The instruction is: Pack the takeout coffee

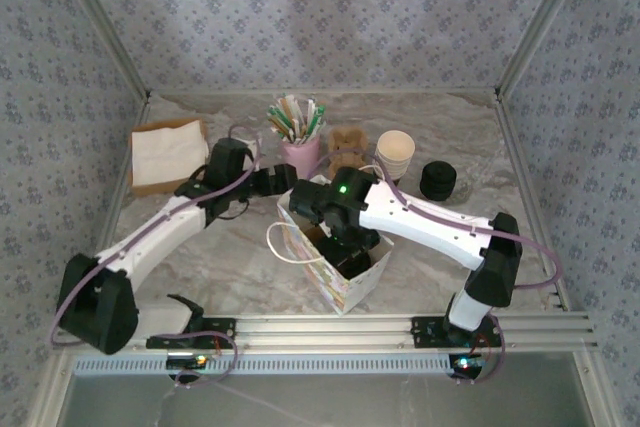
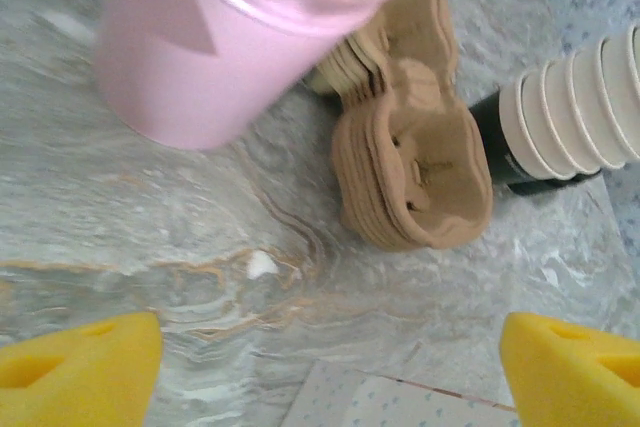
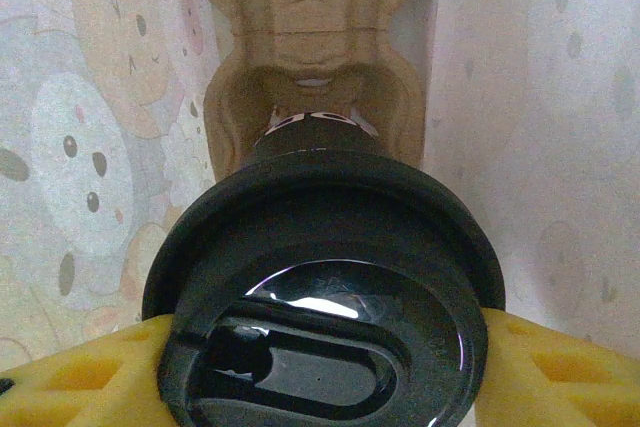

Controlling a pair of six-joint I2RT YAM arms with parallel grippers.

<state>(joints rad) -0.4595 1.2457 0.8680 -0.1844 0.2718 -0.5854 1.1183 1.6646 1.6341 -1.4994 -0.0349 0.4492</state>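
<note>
A stack of white napkins [image 1: 165,150] lies at 10 o'clock on the marbled table [image 1: 230,257]. The left gripper [image 1: 278,179] hangs at 7 o'clock of the pink holder [image 1: 300,155], which is stuffed with stirrers. In the left wrist view its yellow fingertips [image 2: 80,367] are spread wide over bare tabletop, with nothing between them. At 3 o'clock of the holder sit a stack of brown pulp carriers [image 1: 348,147], then the stack of lidless cream cups [image 1: 395,154], then the black lids [image 1: 437,180]. Near the table's centre, toward 6 o'clock, stands the printed paper bag [image 1: 352,282], its looped handle at 9 o'clock. The right gripper [image 1: 350,245] reaches down into it. In the right wrist view, the right gripper's yellow pads [image 3: 80,377] pinch the round black lid of the takeout coffee [image 3: 320,277] from both sides. The cup stands inside the bag between its cartoon-printed walls. One more pulp carrier [image 3: 320,77] lies beyond the lid at 12 o'clock.
</note>
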